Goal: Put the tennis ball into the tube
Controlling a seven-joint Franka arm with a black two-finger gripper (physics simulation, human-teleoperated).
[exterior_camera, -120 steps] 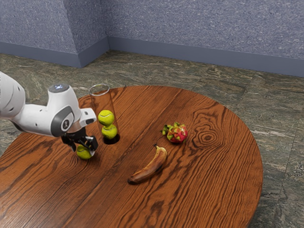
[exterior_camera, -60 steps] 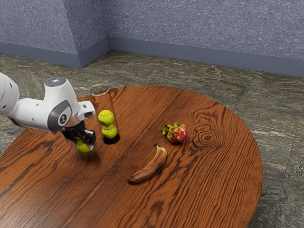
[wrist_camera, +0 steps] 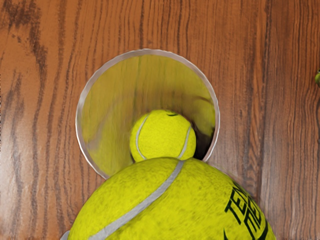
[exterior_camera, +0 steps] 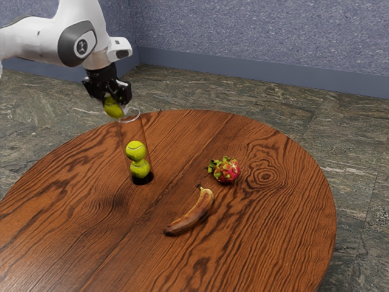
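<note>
Reading the exterior view as a clock face, the white arm (exterior_camera: 39, 39) is reaching in from ten o'clock. The gripper (exterior_camera: 115, 102) is pointing down, its two fingers pinching the held tennis ball (exterior_camera: 113, 108) from both sides. That ball is hanging at ten o'clock of the clear tube's (exterior_camera: 123, 137) rim, partly overlapping it in the exterior view. In the wrist view it is showing a pale seam and black lettering and covering part of the rim.

The tube is standing on the round wooden table (exterior_camera: 267, 243), and two balls are resting stacked inside it: the upper tennis ball (exterior_camera: 135, 151) is sitting on the lower tennis ball (exterior_camera: 140, 168), above the dark base.

Taking that base as the clock's centre, the dragon fruit (exterior_camera: 229, 171) is lying at three o'clock and the banana (exterior_camera: 193, 214) at four, its stem pointing toward one o'clock.
</note>
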